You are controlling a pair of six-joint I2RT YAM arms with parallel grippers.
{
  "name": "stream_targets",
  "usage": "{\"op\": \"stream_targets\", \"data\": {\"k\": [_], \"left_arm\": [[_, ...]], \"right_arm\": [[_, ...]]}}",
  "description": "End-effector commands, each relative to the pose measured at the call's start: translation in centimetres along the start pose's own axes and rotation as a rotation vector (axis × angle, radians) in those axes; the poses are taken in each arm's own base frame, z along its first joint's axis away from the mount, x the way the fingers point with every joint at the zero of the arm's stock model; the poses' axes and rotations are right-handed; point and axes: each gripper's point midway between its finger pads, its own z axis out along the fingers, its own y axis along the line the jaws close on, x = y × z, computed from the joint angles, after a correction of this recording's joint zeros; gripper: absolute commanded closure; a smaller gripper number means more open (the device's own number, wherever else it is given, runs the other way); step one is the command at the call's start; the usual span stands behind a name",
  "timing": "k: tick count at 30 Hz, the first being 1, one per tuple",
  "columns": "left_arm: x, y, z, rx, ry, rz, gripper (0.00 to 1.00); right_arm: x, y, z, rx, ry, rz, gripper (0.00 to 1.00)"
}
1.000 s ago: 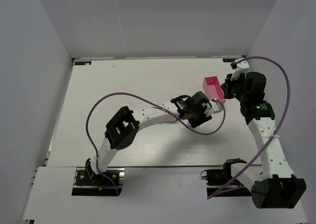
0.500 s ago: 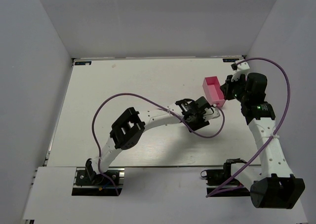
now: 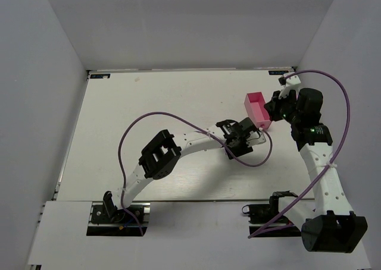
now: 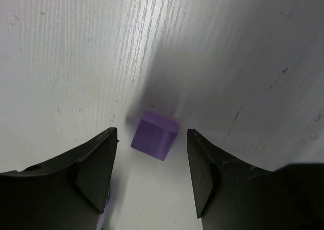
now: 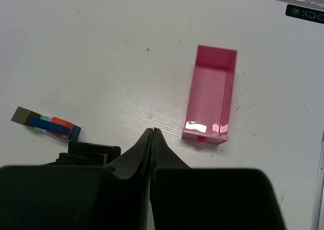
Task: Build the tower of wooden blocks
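Note:
A small purple block (image 4: 154,135) lies tilted on the white table, just ahead of my left gripper (image 4: 152,132). That gripper is open, its dark fingers (image 4: 96,164) either side of the block and not touching it. In the top view the left gripper (image 3: 252,134) hangs right below the pink tray and hides the block. The wood block tower shows as a short row of brown, blue, red-orange and green blocks (image 5: 48,123) lying on the table at the left of the right wrist view. My right gripper (image 5: 153,130) is shut on nothing, above the table beside the tray.
The pink tray (image 5: 211,96) lies empty, its long side pointing away; in the top view the pink tray (image 3: 257,108) sits at the table's right, between the two grippers. A purple cable (image 3: 155,118) loops over the left arm. White walls enclose the table.
The left arm has reached lower, its elbow shifting a little right and its gripper dropping closer to the table. The right arm has stayed put.

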Motion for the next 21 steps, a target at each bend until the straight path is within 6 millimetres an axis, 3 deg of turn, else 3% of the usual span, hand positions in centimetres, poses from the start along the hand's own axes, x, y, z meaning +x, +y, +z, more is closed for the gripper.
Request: {"op": "stream_targets", "data": {"k": [1, 10, 11, 14, 21], "left_arm": [[-1.3, 0.5, -0.9, -0.018, -0.020, 0.031, 0.32], [-0.5, -0.3, 0.0, 0.026, 0.013, 0.055, 0.36], [-0.5, -0.3, 0.0, 0.026, 0.013, 0.055, 0.39], [0.0, -0.8, 0.1, 0.051, 0.025, 0.057, 0.42], [0.6, -1.5, 0.4, 0.089, 0.042, 0.067, 0.42]], "right_arm": [[-1.0, 0.3, -0.4, -0.015, -0.049, -0.015, 1.00], [-0.9, 0.8, -0.5, -0.034, -0.052, -0.017, 1.00], [-1.1, -0.1, -0.8, -0.007, -0.059, -0.009, 1.00], [-1.0, -0.2, -0.8, -0.005, -0.060, -0.011, 1.00], [-1.0, 0.0, -1.1, -0.013, -0.065, -0.010, 1.00]]}}
